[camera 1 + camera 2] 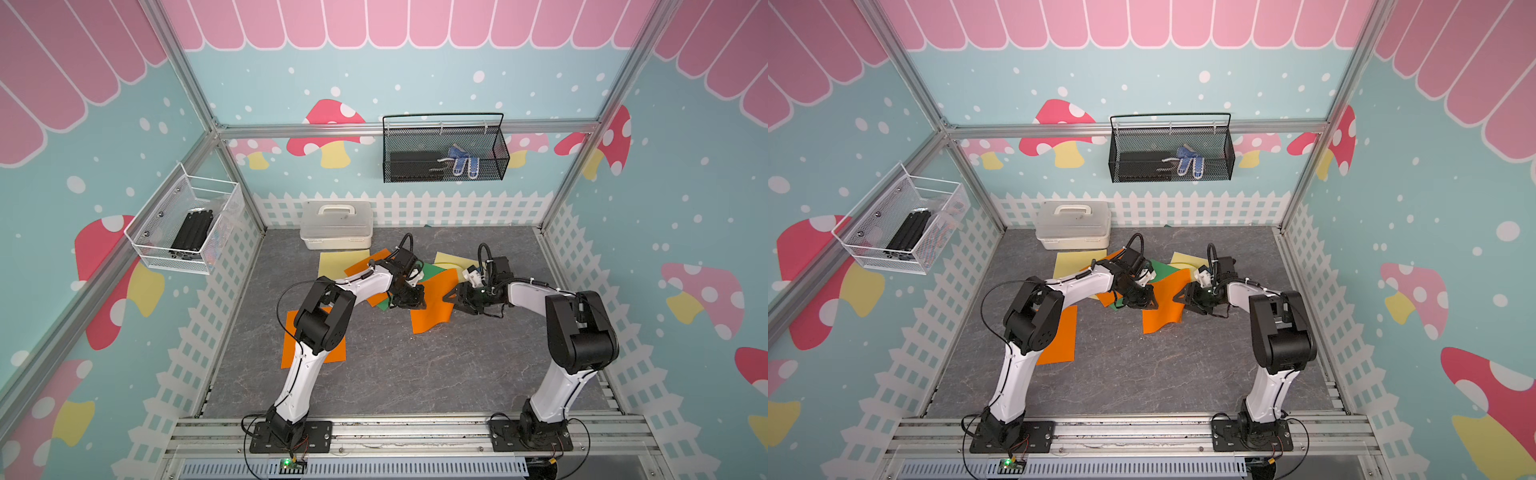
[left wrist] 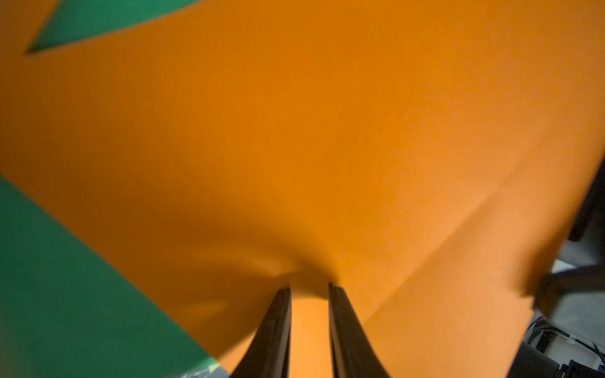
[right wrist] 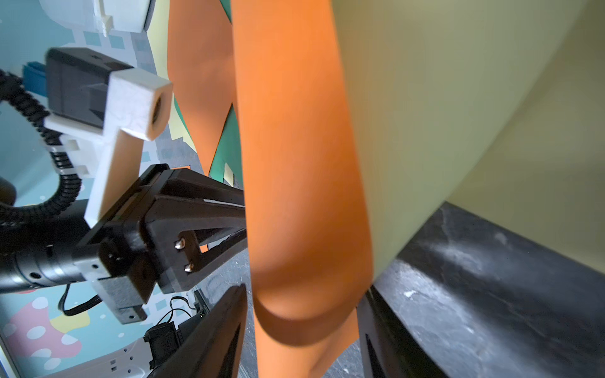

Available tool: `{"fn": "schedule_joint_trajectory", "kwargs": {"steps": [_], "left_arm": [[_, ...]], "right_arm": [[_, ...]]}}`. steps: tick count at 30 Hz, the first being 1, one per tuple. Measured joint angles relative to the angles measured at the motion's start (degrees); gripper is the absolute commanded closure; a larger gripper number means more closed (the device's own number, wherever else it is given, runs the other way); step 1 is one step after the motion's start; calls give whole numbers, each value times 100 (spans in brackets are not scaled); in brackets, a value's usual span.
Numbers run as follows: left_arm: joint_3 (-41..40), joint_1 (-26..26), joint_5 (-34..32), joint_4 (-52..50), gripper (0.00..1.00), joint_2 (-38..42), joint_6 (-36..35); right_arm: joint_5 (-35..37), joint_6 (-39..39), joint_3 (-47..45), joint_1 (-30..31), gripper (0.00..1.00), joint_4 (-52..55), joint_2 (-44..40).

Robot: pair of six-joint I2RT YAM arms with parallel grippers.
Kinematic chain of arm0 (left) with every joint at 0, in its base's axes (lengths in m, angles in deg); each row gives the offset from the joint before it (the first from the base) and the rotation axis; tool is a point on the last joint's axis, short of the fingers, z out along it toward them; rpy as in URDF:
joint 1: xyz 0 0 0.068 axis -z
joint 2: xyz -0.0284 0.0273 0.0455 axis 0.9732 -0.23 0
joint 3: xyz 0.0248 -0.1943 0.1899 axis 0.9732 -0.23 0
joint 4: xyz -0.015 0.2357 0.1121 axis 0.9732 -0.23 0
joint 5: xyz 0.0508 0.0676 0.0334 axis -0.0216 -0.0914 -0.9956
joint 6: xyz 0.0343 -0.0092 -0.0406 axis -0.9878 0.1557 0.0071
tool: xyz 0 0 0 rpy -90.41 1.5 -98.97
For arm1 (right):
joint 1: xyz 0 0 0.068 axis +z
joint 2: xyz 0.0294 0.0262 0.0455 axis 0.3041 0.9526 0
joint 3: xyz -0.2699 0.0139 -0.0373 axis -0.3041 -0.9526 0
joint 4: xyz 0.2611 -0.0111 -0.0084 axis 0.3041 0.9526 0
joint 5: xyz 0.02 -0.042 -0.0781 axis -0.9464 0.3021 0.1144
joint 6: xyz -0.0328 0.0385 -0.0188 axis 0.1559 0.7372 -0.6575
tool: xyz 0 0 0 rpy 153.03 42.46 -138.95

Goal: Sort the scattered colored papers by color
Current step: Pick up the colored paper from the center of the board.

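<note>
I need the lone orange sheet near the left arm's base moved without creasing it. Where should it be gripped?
Grip the orange sheet at its bare right edge, coming from the open floor beside it. It lies flat and the left arm covers its other side.

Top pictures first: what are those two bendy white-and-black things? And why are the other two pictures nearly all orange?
Those are two robot arms, seen by a camera high above. Both top views show the same scene. Each arm ends in a pincher called a gripper.

On the grey table lie coloured papers: a green paper, a yellow paper and a flat orange sheet. A white box stands at the back.

The other two pictures come from little cameras on the arms' wrists, so everything looks very close. The left gripper pinches the bent orange paper, which arches up off the table. That same paper curls between the fingers of the right gripper. I cannot tell whether they squeeze it.
</note>
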Motion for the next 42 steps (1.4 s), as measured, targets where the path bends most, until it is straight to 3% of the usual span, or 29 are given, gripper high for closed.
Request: {"fn": "schedule_joint_trajectory", "kwargs": {"steps": [21, 34, 42], "left_arm": [[0, 0, -7, -2, 75, -2, -17], [0, 0, -7, -2, 75, -4, -17], [2, 0, -11, -4, 75, -4, -20]], "right_arm": [[280, -459, 13, 2, 46, 433, -415], [-601, -293, -15, 13, 47, -225, -461], [-544, -367, -116, 81, 46, -63, -461]]}}
